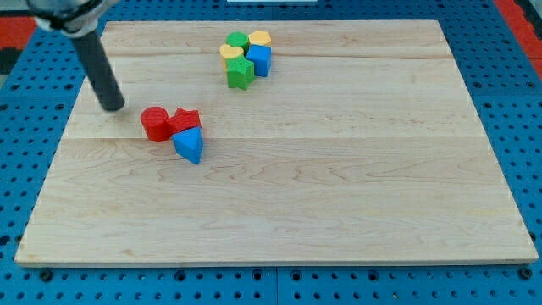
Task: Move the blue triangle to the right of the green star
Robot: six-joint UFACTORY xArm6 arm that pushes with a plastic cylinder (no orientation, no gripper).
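Note:
The blue triangle (190,146) lies left of the board's middle, touching a red star-like block (185,120) just above it. A red round block (155,124) touches that red block on its left. The green star (240,73) sits near the view's top centre, at the bottom of a tight cluster. My tip (113,107) rests on the board, up and to the left of the red round block, a short gap away. It is well left of the blue triangle.
The cluster at the top holds a green block (237,41), a yellow block (260,38), another yellow block (229,53) and a blue block (259,59) right of the green star. The wooden board (339,195) lies on a blue pegboard.

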